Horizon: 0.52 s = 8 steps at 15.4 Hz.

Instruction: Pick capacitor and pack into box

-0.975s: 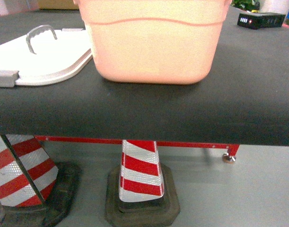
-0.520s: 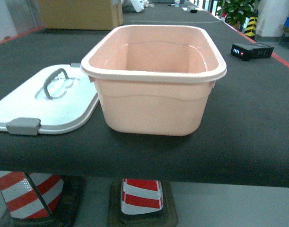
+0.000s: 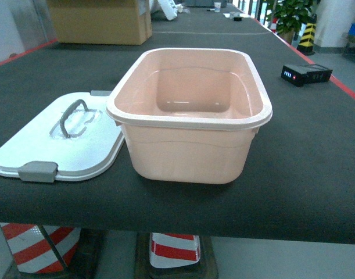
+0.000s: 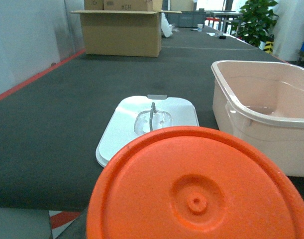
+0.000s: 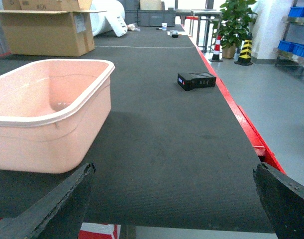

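On a black table (image 3: 316, 157), the open pink box (image 3: 192, 125) now sits lower in view, lid (image 3: 61, 142) at left; no legible writing. Right gripper (image 5: 174, 199) spread; left gripper holds a round orange object.

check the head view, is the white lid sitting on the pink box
No, the white lid lies flat on the table left of the open pink box.

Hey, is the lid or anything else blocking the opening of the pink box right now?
Nothing visible blocks it. The box stands open on the black table, its inside bare as far as the views show. Its white lid lies flat beside it on the left, clear of the rim.
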### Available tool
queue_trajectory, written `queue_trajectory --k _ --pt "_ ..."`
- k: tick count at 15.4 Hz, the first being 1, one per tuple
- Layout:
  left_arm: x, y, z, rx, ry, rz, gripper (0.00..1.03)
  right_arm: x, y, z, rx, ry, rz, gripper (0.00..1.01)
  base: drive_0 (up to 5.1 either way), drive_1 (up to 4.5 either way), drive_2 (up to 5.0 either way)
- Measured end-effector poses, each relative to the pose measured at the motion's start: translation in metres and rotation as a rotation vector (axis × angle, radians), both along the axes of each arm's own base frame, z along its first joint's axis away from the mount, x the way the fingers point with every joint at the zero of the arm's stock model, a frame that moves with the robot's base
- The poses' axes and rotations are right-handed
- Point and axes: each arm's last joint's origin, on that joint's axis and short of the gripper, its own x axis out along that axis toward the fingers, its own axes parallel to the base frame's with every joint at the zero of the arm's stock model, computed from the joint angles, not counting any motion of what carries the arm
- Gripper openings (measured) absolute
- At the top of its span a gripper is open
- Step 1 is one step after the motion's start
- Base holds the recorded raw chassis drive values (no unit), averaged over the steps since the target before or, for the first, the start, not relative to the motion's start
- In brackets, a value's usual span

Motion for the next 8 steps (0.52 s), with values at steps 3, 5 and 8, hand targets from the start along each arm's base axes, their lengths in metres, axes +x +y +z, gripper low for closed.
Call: queue_trajectory --k 3,5,8 --pt "0.0000 0.0000 0.0000 0.000 0.000 0.000 0.43 0.0000 0.0000 0.0000 0.000 0.000 0.000 0.98 0.0 0.00 0.0" --pt "0.0000 0.0000 0.0000 0.000 0.000 0.000 0.43 0.0000 0.0000 0.0000 0.000 0.000 0.000 0.98 0.0 0.00 0.0" --pt "0.0002 0.0001 0.0005 0.000 -0.005 0.009 0.43 0.0000 0.0000 0.0000 0.000 0.000 0.000 0.98 0.0 0.00 0.0"
